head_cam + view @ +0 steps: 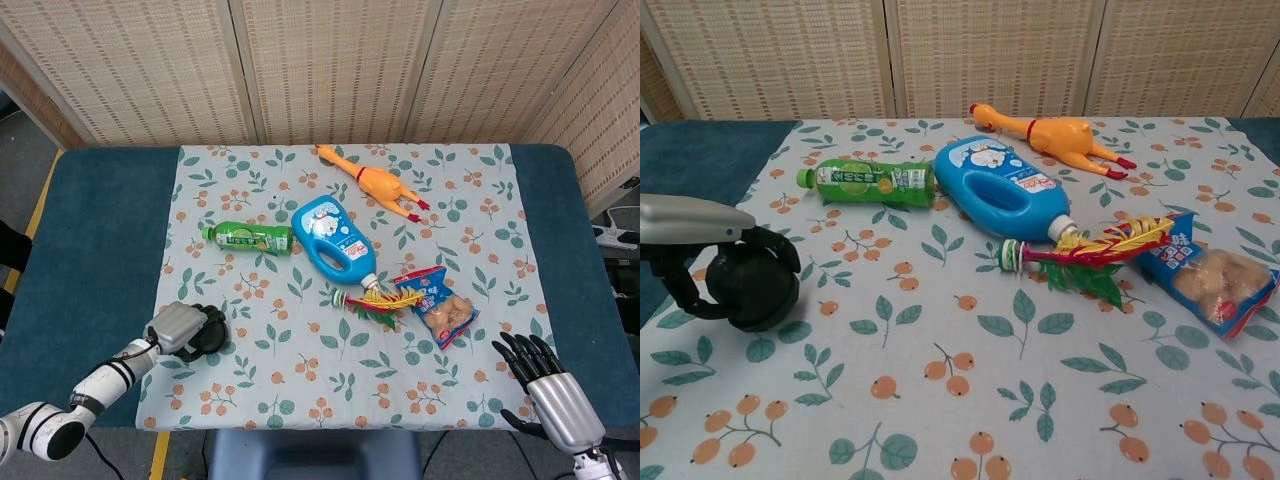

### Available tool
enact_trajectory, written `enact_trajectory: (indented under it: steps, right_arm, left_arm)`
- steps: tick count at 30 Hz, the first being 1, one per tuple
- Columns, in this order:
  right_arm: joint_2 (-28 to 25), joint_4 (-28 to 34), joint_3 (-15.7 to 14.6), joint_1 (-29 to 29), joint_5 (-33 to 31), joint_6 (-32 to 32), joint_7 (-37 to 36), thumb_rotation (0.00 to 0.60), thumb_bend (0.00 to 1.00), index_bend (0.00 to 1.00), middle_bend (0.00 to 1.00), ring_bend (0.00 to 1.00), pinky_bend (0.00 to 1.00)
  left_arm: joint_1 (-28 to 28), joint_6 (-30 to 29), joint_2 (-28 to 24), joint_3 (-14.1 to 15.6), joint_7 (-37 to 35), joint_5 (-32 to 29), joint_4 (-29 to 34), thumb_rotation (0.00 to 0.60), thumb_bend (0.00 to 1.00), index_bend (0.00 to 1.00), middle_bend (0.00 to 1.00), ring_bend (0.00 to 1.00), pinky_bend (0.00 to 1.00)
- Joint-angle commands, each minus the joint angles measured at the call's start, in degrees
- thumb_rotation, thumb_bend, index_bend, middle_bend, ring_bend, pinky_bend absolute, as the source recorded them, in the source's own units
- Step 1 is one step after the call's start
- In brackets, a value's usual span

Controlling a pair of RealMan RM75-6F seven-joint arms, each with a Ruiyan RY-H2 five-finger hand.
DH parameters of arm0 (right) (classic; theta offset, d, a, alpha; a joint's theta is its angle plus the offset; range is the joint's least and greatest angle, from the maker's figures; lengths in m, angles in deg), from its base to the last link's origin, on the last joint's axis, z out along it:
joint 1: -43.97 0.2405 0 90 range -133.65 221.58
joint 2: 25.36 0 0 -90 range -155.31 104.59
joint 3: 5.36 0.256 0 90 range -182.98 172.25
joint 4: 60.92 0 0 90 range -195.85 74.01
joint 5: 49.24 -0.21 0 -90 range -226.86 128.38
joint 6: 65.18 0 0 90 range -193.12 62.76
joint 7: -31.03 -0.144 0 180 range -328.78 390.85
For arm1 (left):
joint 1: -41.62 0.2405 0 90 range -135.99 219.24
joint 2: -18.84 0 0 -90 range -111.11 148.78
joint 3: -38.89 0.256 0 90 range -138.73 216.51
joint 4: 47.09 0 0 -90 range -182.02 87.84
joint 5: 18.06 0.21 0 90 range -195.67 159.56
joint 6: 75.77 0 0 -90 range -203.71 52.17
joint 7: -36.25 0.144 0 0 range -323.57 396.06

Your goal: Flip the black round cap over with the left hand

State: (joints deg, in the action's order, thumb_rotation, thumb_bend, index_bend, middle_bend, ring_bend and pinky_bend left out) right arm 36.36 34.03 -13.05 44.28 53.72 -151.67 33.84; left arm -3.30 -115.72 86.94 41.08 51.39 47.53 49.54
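Gripping the black round cap (748,288), your left hand (180,327) sits low at the cloth's 8 o'clock corner, dark fingers (680,295) curled around the cap's rim from both sides. In the chest view the cap stands on edge, its lower rim down at the floral tablecloth (300,380), though you cannot tell whether it truly touches. The hand's silver back lies to the left of it.

Your right hand (545,385) hovers at the cloth's 5 o'clock corner, fingers spread apart and holding nothing.

At the cloth's centre lies the blue detergent bottle (336,240), cap end pointing toward 5 o'clock. Just beside it at 9 o'clock lies the green drink bottle (248,238) on its side, its base nearly touching the blue one. The rubber chicken (372,182) stretches out at 12 o'clock, near the far edge. At 4 o'clock from the blue bottle, a colourful feathered toy (375,298) lies against the snack bag (440,305), and the two overlap.
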Motion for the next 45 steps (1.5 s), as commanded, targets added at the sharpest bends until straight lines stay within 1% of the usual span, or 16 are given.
enact_trajectory:
  steps: [1, 3, 5, 8, 10, 11, 13, 15, 21, 26, 31, 32, 35, 40, 43, 45]
  right_arm:
    - [-0.02, 0.04, 0.01, 0.00, -0.04, 0.01, 0.03, 0.600, 0.09, 0.00, 0.00, 0.00, 0.00]
    - [0.00, 0.04, 0.01, 0.01, -0.05, 0.03, 0.01, 0.600, 0.09, 0.00, 0.00, 0.00, 0.00]
    - [-0.03, 0.05, 0.00, 0.01, -0.06, 0.02, -0.06, 0.600, 0.09, 0.00, 0.00, 0.00, 0.00]
    - [-0.13, 0.02, 0.03, 0.00, -0.10, -0.09, -0.27, 0.600, 0.09, 0.00, 0.00, 0.00, 0.00]
    - [-0.19, -0.04, 0.05, -0.04, -0.08, -0.25, -0.40, 0.600, 0.09, 0.00, 0.00, 0.00, 0.00]
    - [-0.20, -0.07, 0.06, -0.04, -0.08, -0.28, -0.42, 0.600, 0.09, 0.00, 0.00, 0.00, 0.00]
    - [-0.20, -0.08, 0.09, -0.02, -0.15, -0.22, -0.44, 0.600, 0.09, 0.00, 0.00, 0.00, 0.00]
    - [-0.18, -0.08, 0.11, 0.01, -0.17, -0.19, -0.44, 0.600, 0.09, 0.00, 0.00, 0.00, 0.00]
    - [-0.21, 0.08, 0.05, -0.02, -0.25, -0.05, -0.23, 0.600, 0.09, 0.00, 0.00, 0.00, 0.00]
    - [-0.23, 0.16, -0.03, -0.01, -0.11, -0.04, -0.26, 0.600, 0.09, 0.00, 0.00, 0.00, 0.00]
    - [-0.24, 0.17, -0.08, 0.02, 0.02, -0.01, -0.27, 0.600, 0.09, 0.00, 0.00, 0.00, 0.00]
    - [-0.35, 0.15, -0.20, -0.03, 0.29, -0.22, -0.44, 0.600, 0.09, 0.00, 0.00, 0.00, 0.00]
    - [-0.46, 0.05, -0.28, -0.05, 0.49, -0.36, -0.68, 0.600, 0.09, 0.00, 0.00, 0.00, 0.00]
    - [-0.73, 0.06, -0.59, -0.16, 1.24, -0.90, -1.24, 0.600, 0.09, 0.00, 0.00, 0.00, 0.00]
    - [-1.04, 0.03, -0.86, -0.31, 2.05, -1.62, -1.89, 0.600, 0.09, 0.00, 0.00, 0.00, 0.00]
    - [-1.12, -0.23, -0.94, -0.37, 2.27, -1.85, -2.08, 0.600, 0.09, 0.00, 0.00, 0.00, 0.00]
  left_arm:
    - [0.14, -2.88, 1.94, 1.36, 6.31, -2.03, -1.47, 0.600, 0.65, 0.62, 0.67, 0.53, 0.41]
    - [0.10, -3.32, 2.50, 1.71, 8.27, -3.25, -1.39, 0.600, 0.63, 0.60, 0.65, 0.52, 0.41]
    - [-0.42, -2.40, 2.65, 2.02, 9.62, -5.59, -1.13, 0.600, 0.60, 0.54, 0.60, 0.49, 0.39]
    - [-1.32, -1.35, 2.87, 2.09, 10.78, -8.54, -1.22, 0.600, 0.54, 0.35, 0.41, 0.35, 0.35]
    - [-1.52, -1.50, 2.91, 1.99, 10.95, -9.39, -1.08, 0.600, 0.52, 0.22, 0.27, 0.23, 0.34]
    - [-1.51, -1.64, 2.85, 1.97, 10.88, -9.51, -0.95, 0.600, 0.51, 0.18, 0.23, 0.19, 0.34]
    - [-1.44, -1.61, 2.54, 2.04, 10.41, -9.72, -0.51, 0.600, 0.48, 0.07, 0.09, 0.07, 0.30]
    - [-1.34, -1.52, 2.34, 2.02, 9.75, -9.64, -0.25, 0.600, 0.46, 0.01, 0.01, 0.01, 0.27]
    - [-0.32, -3.21, 1.31, 1.40, 7.01, -6.13, 1.01, 0.600, 0.43, 0.00, 0.00, 0.00, 0.25]
    - [0.23, -2.57, -0.85, 1.38, 3.81, -2.87, 3.13, 0.600, 0.41, 0.00, 0.00, 0.00, 0.23]
    - [1.10, -4.35, -1.80, 1.03, 2.59, -0.45, 4.04, 0.600, 0.40, 0.00, 0.00, 0.00, 0.18]
    - [1.53, -5.09, -3.08, 1.31, 2.81, 0.07, 5.29, 0.600, 0.39, 0.00, 0.00, 0.00, 0.16]
    - [1.78, -6.03, -4.05, 1.50, 4.25, 0.15, 6.63, 0.600, 0.38, 0.00, 0.00, 0.00, 0.12]
    - [2.51, -9.32, -5.19, 1.99, 9.77, -1.94, 9.39, 0.600, 0.36, 0.00, 0.00, 0.00, 0.13]
    - [3.22, -11.19, -4.82, 2.98, 13.71, -4.10, 10.29, 0.600, 0.36, 0.00, 0.00, 0.00, 0.12]
    - [4.03, -12.78, -4.01, 3.09, 14.48, -4.35, 10.27, 0.600, 0.35, 0.00, 0.00, 0.00, 0.11]
